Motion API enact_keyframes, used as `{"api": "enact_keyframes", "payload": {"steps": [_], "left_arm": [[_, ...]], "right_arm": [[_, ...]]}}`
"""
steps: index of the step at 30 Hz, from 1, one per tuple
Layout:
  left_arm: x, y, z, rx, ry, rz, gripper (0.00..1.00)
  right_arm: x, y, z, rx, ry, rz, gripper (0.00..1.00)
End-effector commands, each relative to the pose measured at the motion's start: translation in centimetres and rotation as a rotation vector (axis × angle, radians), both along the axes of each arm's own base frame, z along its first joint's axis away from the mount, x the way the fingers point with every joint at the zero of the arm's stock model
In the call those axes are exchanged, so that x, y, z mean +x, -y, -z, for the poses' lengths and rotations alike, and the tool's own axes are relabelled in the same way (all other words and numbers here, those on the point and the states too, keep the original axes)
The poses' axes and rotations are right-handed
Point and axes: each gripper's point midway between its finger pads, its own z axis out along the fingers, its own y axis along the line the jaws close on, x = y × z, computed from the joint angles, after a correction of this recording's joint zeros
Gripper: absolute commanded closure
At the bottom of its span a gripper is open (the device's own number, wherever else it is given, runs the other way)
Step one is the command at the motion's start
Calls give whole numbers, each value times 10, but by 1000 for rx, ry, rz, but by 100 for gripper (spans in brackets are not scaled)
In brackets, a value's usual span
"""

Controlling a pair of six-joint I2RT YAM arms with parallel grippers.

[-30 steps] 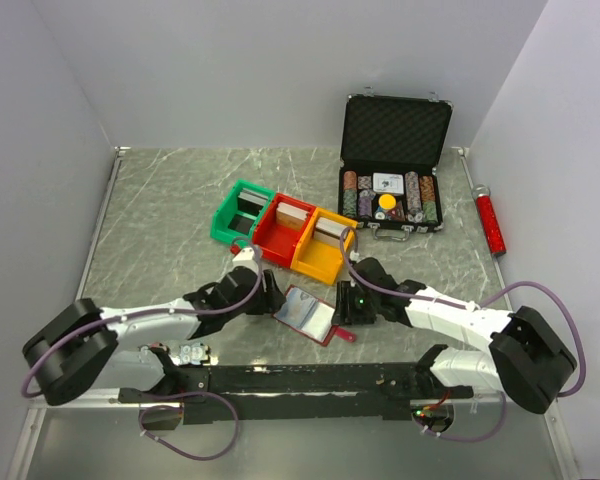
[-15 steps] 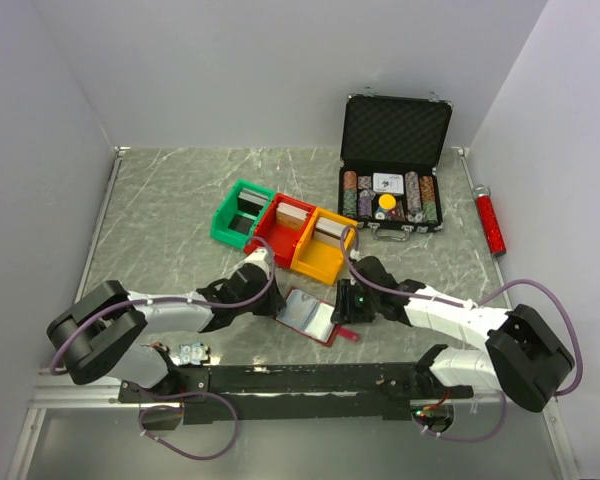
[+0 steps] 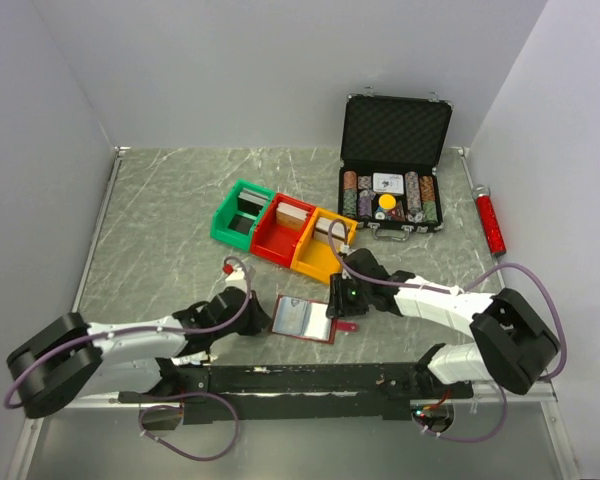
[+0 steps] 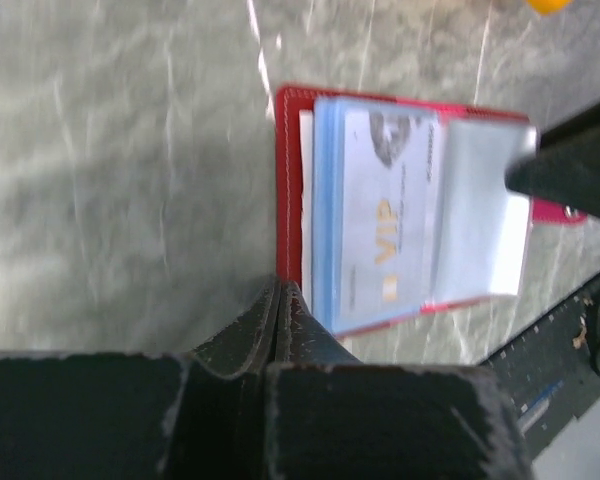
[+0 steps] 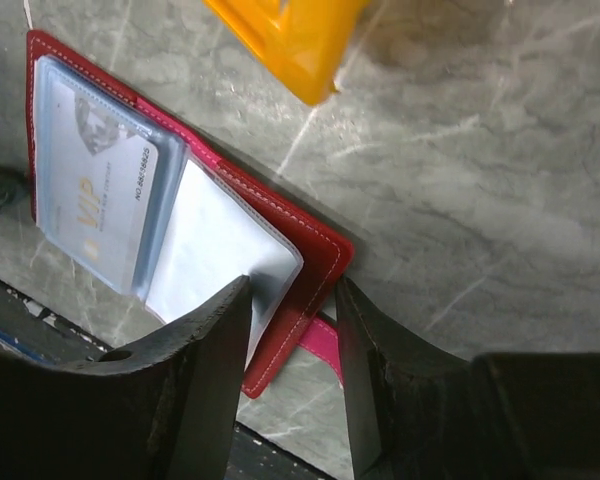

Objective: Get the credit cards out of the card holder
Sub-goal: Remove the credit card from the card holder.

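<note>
Looks down from high up over the near edge in the top view, far off, taking in the whole table point(image 3: 160, 220). Peers very close at the open card holder point(image 4: 288, 190) from each wrist, from opposite ends. Shows that holder in all three.

- left gripper point(image 4: 282, 298) is shutting fully, jaws now pressed together, and pulling back near-left of the card holder point(image 3: 302, 318)
- card holder is swinging squarer to the near edge
- right gripper point(image 5: 292, 300) is narrowing slightly, straddling its right edge

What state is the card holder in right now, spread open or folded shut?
Spread open: the card holder lies flat on the table, its clear sleeves facing up, with a VIP card inside one.
</note>
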Motion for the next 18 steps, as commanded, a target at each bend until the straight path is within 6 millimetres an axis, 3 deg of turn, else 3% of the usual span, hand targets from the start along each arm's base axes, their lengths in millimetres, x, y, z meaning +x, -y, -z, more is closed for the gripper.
{"api": "enact_keyframes", "payload": {"steps": [1,7,10,12,14,18], "left_arm": [[-9,-10,-4,-25,-10,-99,99],[-14,-21,-18,-56,17,-166,96],[-11,-31,-30,-60,55,-193,81],[-7,-31,-44,-79,95,-187,60],[-5,-26,-58,-103,135,-164,47],[0,1,-84,-147,216,-49,45]], "right_arm": [[13,1,1,-56,32,-25,52],[23,4,-13,-87,73,-23,49],[26,17,-36,-120,139,-2,46],[29,19,-58,-104,196,0,44],[26,7,-81,-23,250,-38,44],[15,-32,-109,185,272,-131,46]]}}
